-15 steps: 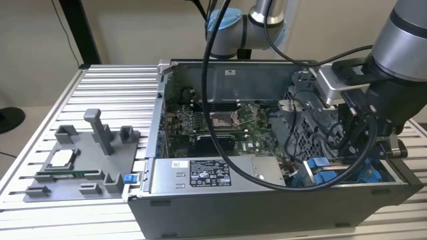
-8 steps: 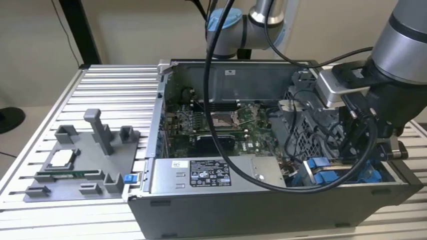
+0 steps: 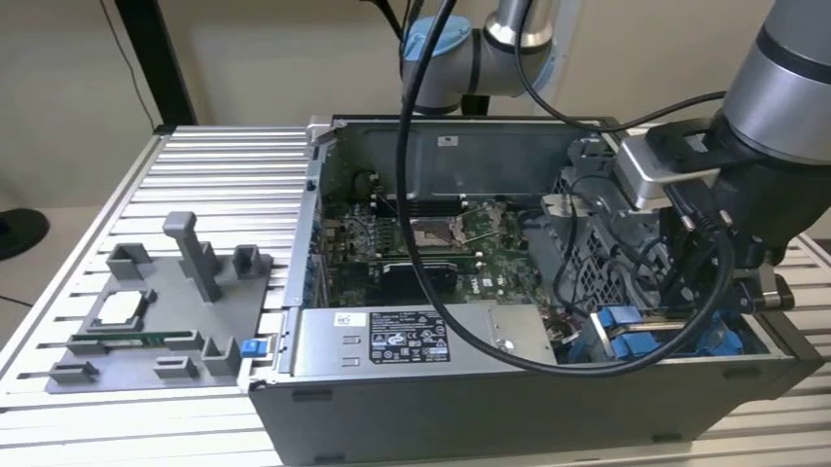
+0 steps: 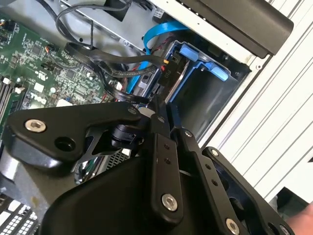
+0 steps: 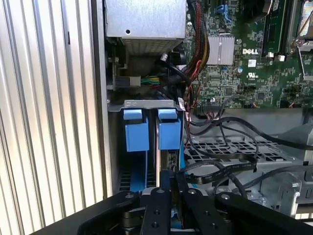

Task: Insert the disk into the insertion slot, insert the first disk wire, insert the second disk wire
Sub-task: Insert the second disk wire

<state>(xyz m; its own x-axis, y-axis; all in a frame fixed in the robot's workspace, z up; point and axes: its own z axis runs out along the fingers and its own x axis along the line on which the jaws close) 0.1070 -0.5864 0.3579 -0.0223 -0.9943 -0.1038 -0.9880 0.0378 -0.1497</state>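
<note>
Your gripper (image 5: 171, 188) has its black fingers drawn close together, pinching what looks like a dark cable connector at the rear edge of the disk (image 5: 164, 147); I can't confirm the grasp beyond that. The disk stands on edge directly ahead of the fingertips, already seated in the insertion slot (image 4: 205, 98), its long axis running straight away from you toward the bright blue latch tabs (image 5: 146, 129). Its frame is smooth blue plastic, and the bay around it is grey sheet metal. Outward lie the glossy black cables (image 5: 220, 166) draped over the perforated grey cage (image 5: 220, 147), the green motherboard (image 5: 244, 63), and the ribbed aluminium table (image 3: 195, 175).
</note>
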